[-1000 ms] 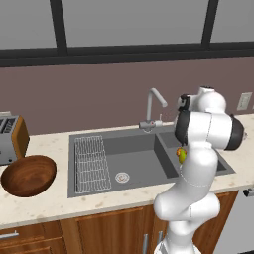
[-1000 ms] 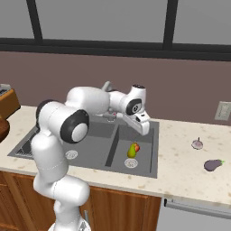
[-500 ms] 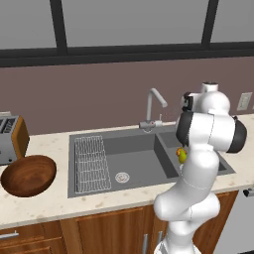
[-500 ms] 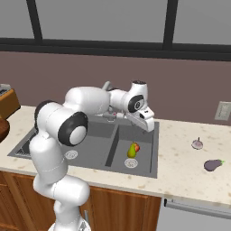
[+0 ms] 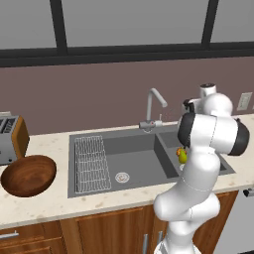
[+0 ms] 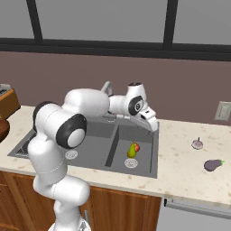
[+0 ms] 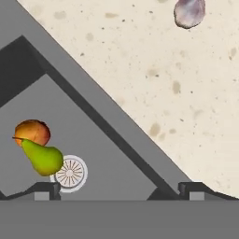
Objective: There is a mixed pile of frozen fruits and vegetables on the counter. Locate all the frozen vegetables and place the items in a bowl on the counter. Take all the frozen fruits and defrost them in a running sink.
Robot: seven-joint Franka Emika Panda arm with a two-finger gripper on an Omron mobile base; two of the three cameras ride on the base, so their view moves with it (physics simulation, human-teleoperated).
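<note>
Hovering above the right rim of the sink [image 6: 27,145], with jaws spread wide and holding nothing; gripper [image 6: 152,124] now farther right and a little higher than a second ago, swung from over the small basin toward the speckled surface [image 6: 180,167]. Lying in the small basin beside the drain [image 7: 70,173]: a yellow-green pear [image 6: 131,150] touching a round orange piece [image 7: 31,132], both unmoved since the earlier frames. Resting on the surface right of the sink, well apart from the fruit: a pale whitish-pink bulb [image 6: 197,144] and, nearer the front edge, a dark purple eggplant [image 6: 213,164], also unmoved. Sitting at the far left of the surface: the brown wooden bowl [image 5: 28,174], just in front of a toaster [image 5: 12,139], nothing visible inside it. Standing behind the basins: the curved silver tap [image 5: 154,107]; lying in the large basin: a wire rack [image 5: 92,162]. Cannot tell whether water runs.
</note>
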